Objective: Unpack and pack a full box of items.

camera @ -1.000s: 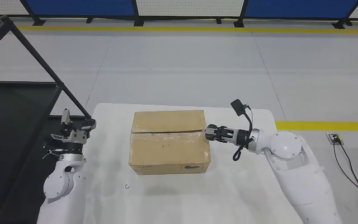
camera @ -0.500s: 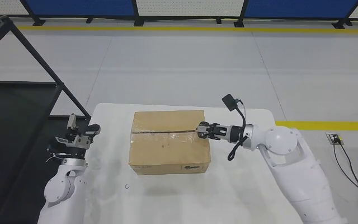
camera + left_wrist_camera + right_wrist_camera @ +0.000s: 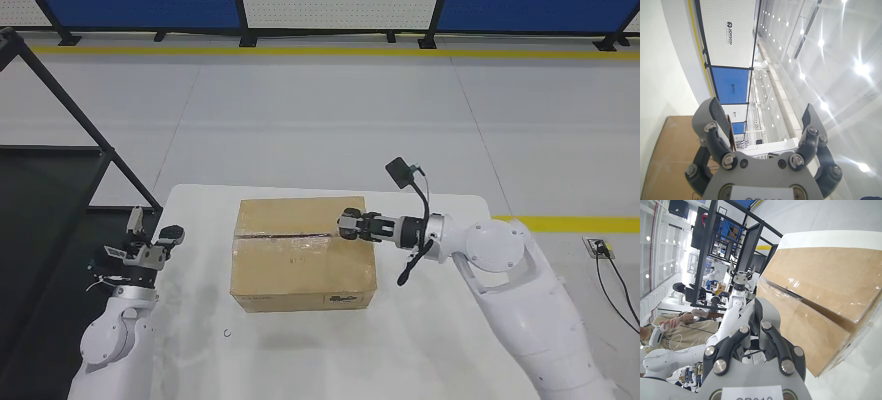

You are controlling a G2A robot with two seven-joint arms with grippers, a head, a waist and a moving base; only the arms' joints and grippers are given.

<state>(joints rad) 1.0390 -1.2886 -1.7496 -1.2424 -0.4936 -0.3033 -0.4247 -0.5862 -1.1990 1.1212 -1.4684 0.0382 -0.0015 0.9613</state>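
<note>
Top view: right tool (image 3: 344,224) clenched on clear tape strip (image 3: 747,311) at box (image 3: 300,265) seam (frame centre); left tool (image 3: 153,230) held released, lower left.

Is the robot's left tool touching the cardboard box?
Apart. The top view shows a strip of bare white table between the left tool and the cardboard box.

white floor (image 3: 320,110), yellow line (image 3: 300,50), blue panels (image 3: 140,12), black rack (image 3: 40,220)
</note>
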